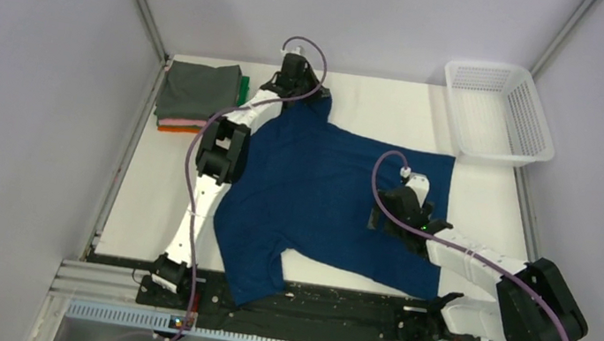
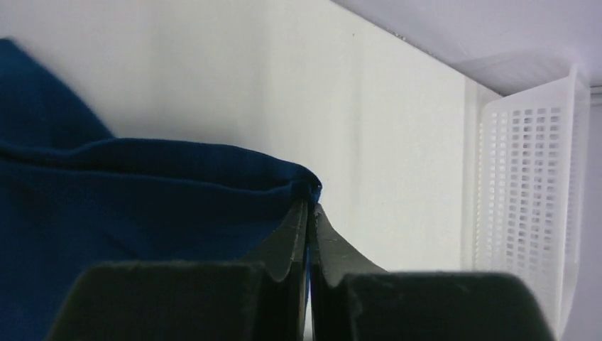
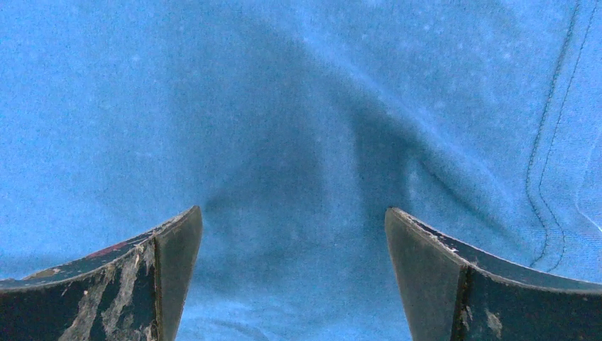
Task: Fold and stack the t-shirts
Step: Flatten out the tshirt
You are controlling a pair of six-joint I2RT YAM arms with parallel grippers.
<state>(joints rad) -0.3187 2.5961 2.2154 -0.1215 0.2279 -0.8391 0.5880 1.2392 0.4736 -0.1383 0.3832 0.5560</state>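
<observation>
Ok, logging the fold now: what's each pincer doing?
Left pincer: closed on an edge of the navy t-shirt.
Right pincer: open over the same shirt, holding nothing.

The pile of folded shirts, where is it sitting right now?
In the top view the folded pile sits at the table's far left corner, beside the left gripper pinching the navy t-shirt.
</observation>
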